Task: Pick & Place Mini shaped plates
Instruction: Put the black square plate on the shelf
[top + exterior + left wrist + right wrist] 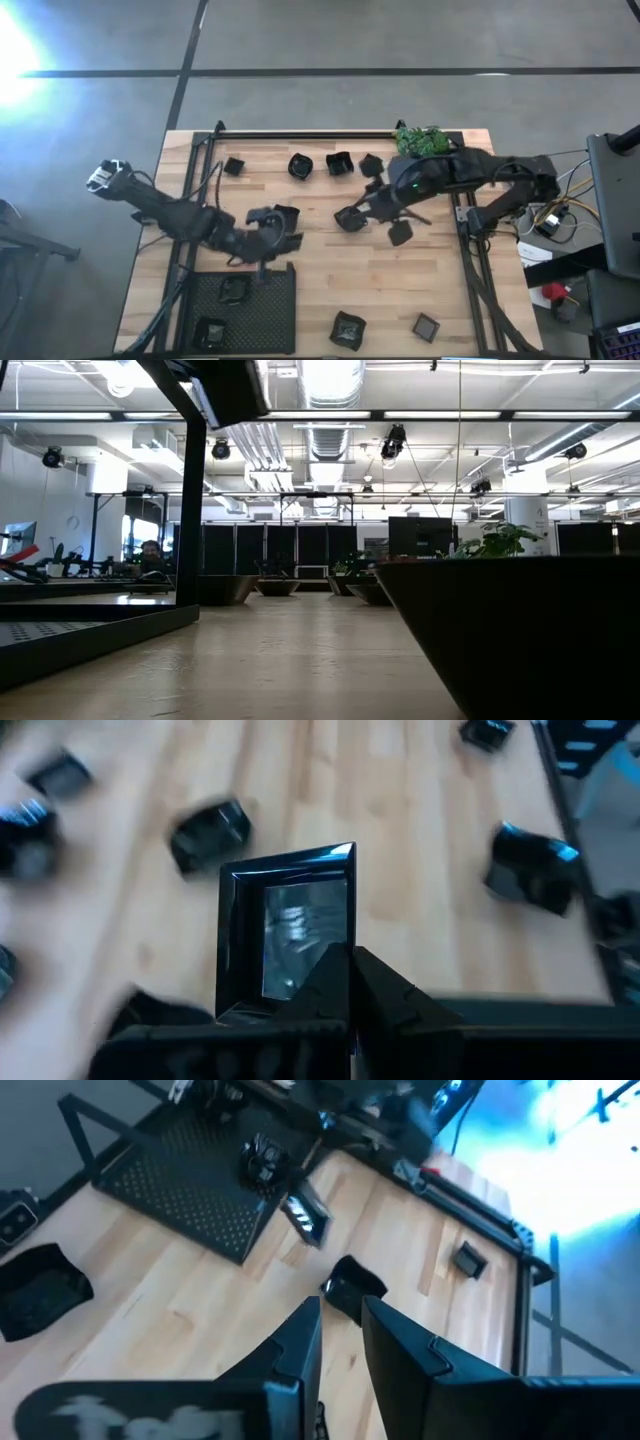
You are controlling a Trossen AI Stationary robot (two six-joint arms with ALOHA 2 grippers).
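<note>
Above the wooden desk (320, 260), the left gripper (283, 228) grasps a square mini plate (290, 932), while the right gripper (352, 218) seems released.

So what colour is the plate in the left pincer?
Glossy black square plate, clearest in the left wrist view.

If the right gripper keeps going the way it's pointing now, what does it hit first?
Probably the small dark plate lying just past the right gripper on the table; beyond it the way leads toward the mesh tray. Depth is uncertain.
</note>
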